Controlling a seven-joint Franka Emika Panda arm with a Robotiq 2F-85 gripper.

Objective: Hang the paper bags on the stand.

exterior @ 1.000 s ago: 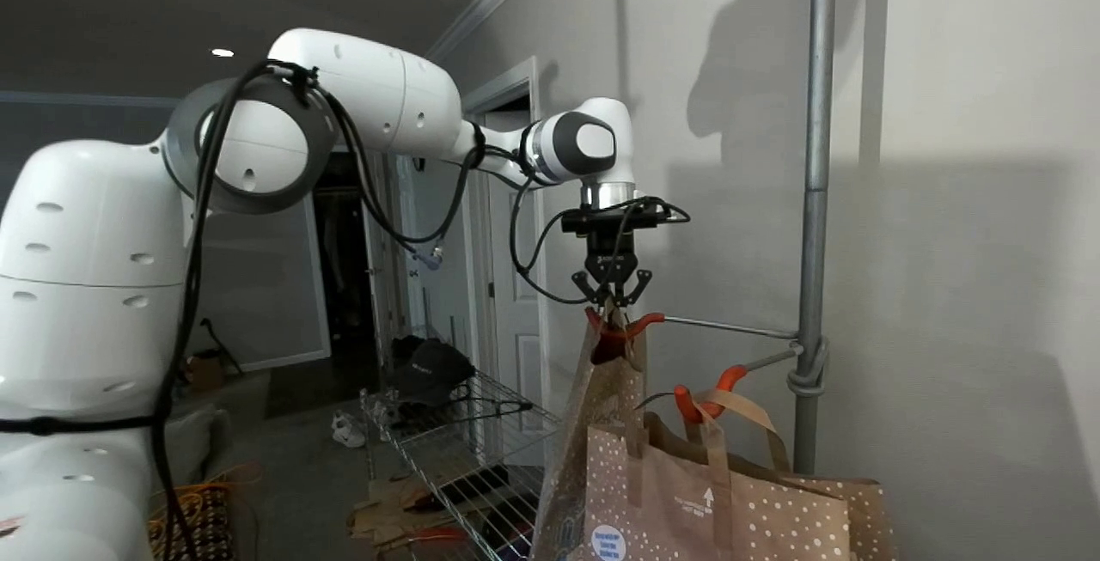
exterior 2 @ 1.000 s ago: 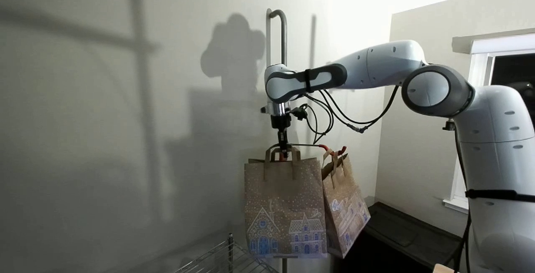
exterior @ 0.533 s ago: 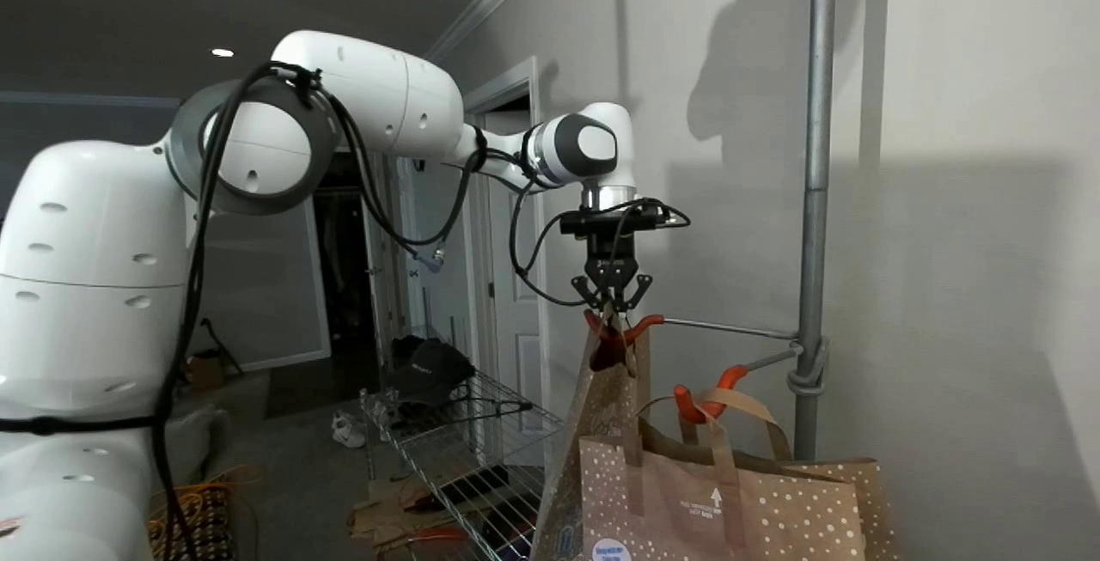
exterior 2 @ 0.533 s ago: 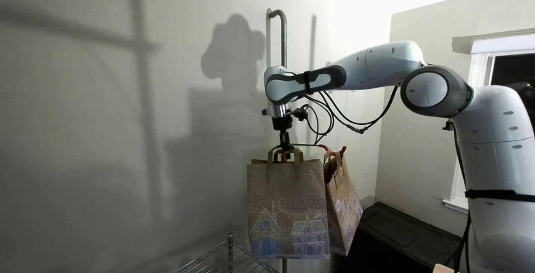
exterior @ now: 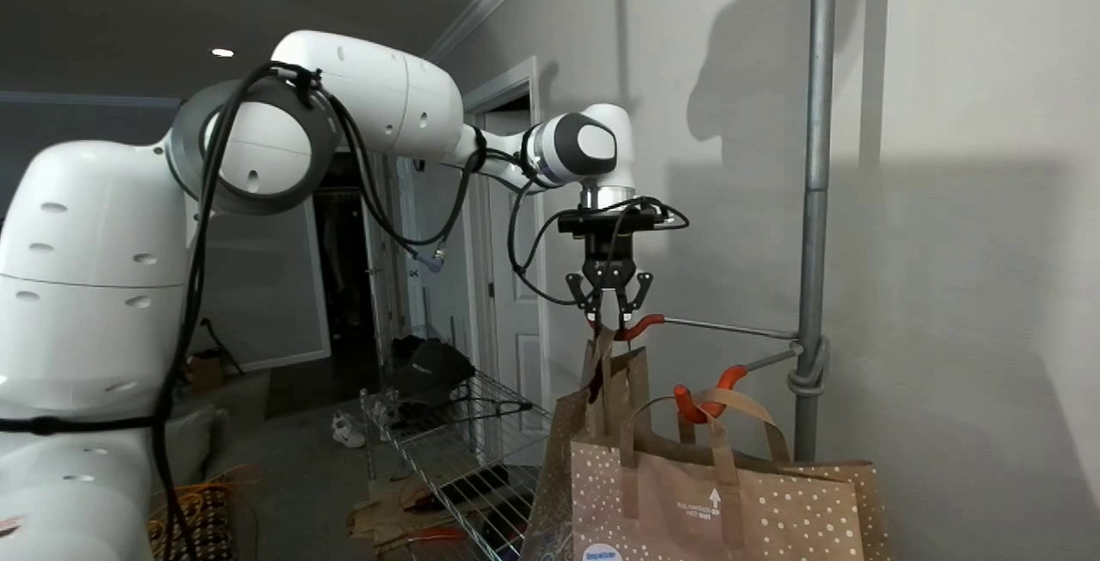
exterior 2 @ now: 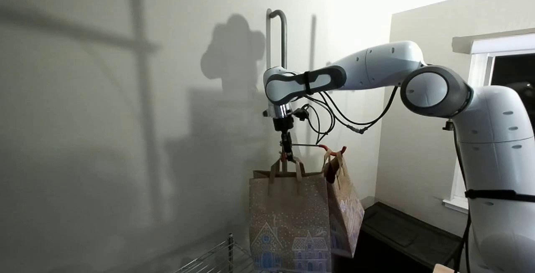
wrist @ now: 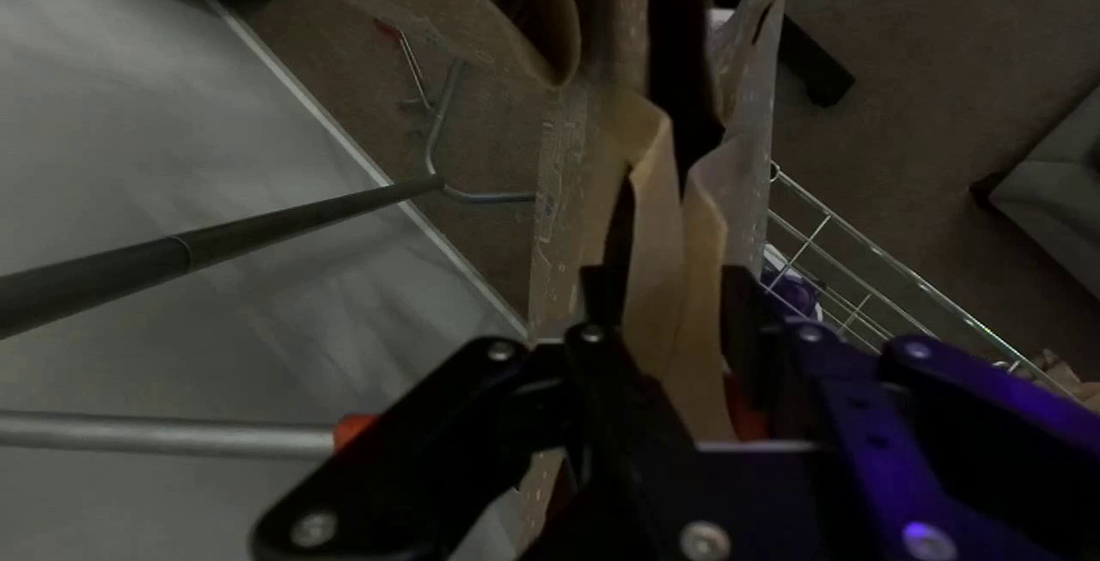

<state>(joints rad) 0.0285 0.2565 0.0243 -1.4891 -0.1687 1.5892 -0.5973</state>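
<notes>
My gripper (exterior: 609, 318) stands parted, holding nothing, at the handles (wrist: 659, 273) of the bag (exterior 2: 290, 218) by the hook (exterior: 646, 325); I should rise straight up.

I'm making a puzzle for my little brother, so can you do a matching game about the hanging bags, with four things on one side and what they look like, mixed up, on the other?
Things:
1. metal pole
2. paper bags
3. robot gripper
4. curved hooks

Looks:
A. black, with its jaws apart
B. orange
C. grey, straight up and down beside the wall
D. brown, with loop handles

Right pairs: 1-C, 2-D, 3-A, 4-B.
</notes>
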